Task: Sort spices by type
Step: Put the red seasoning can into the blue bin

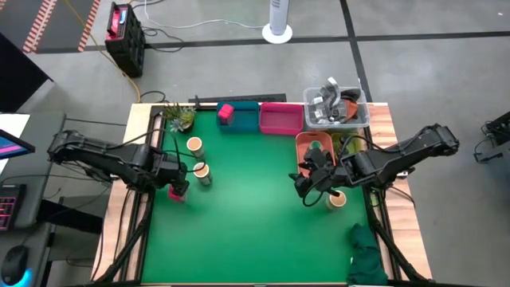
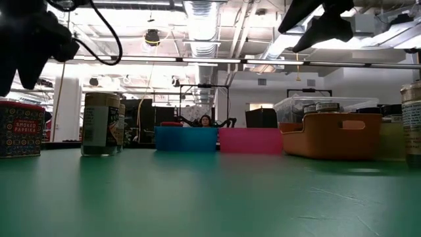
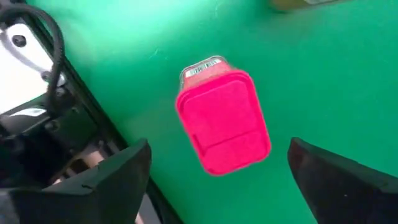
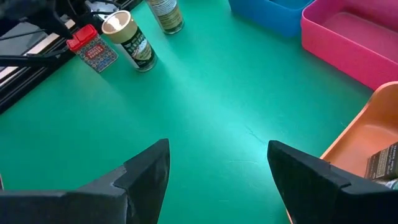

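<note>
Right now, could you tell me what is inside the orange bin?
The orange bin holds a dark green-topped jar; the right wrist view shows a labelled container in it. The right arm covers part of its floor.

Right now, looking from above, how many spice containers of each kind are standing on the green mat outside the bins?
Tan-topped jars: 3
Pink-red tins: 1
Total: 4

A lab — exposed ceiling ducts (image 2: 200, 20), taped concrete floor (image 1: 414, 48).
</note>
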Robot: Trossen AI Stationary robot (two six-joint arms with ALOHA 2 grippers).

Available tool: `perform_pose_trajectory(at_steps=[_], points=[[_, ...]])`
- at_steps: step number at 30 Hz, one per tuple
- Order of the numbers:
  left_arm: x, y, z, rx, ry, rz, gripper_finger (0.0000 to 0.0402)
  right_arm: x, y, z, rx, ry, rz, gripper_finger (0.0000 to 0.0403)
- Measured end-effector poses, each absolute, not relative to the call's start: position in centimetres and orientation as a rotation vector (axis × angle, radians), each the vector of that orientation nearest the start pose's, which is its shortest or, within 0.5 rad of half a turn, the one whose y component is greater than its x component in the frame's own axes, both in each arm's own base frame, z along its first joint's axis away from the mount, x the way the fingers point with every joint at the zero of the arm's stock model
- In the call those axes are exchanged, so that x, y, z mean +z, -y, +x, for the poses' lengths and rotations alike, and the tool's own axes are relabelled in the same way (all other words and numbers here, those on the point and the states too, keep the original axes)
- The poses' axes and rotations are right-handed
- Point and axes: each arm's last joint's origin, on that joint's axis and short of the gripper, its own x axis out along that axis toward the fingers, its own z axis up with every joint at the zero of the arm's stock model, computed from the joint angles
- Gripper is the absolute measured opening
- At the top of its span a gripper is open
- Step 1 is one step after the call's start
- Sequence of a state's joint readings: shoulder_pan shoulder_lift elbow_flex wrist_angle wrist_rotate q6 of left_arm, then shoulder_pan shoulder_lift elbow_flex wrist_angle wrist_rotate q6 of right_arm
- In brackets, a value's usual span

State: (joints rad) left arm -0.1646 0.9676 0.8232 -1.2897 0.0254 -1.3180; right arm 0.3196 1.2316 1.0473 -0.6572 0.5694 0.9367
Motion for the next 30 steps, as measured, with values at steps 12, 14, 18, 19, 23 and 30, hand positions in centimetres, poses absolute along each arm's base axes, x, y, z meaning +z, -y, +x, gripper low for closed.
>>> perform_pose_trajectory(at_steps=[12, 14, 18, 19, 23, 30], points=[[21.9, 2.2, 13.6, 0.88, -1.201, -1.02, 0.0365, 29.9, -6.2, 23.9, -0.554, -0.564, 0.535, 0.0296], [21.5, 2.1, 13.6, 0.883, -1.192, -1.01, 0.0365, 29.9, -6.2, 23.9, -0.554, -0.564, 0.537, 0.0296], [20.9, 2.1, 13.7, 0.866, -1.182, -1.003, 0.0364, 29.9, -6.2, 23.9, -0.557, -0.562, 0.544, 0.0296], [20.9, 2.1, 13.8, 0.857, -1.182, -0.991, 0.0362, 29.9, -6.2, 23.9, -0.557, -0.561, 0.544, 0.0296], [20.9, 2.1, 13.7, 0.848, -1.185, -0.955, 0.0337, 29.9, -6.2, 23.9, -0.557, -0.562, 0.545, 0.0296], [20.9, 2.0, 13.6, 0.863, -1.189, -0.929, 0.0238, 29.9, -6.2, 23.9, -0.555, -0.563, 0.54, 0.0296]])
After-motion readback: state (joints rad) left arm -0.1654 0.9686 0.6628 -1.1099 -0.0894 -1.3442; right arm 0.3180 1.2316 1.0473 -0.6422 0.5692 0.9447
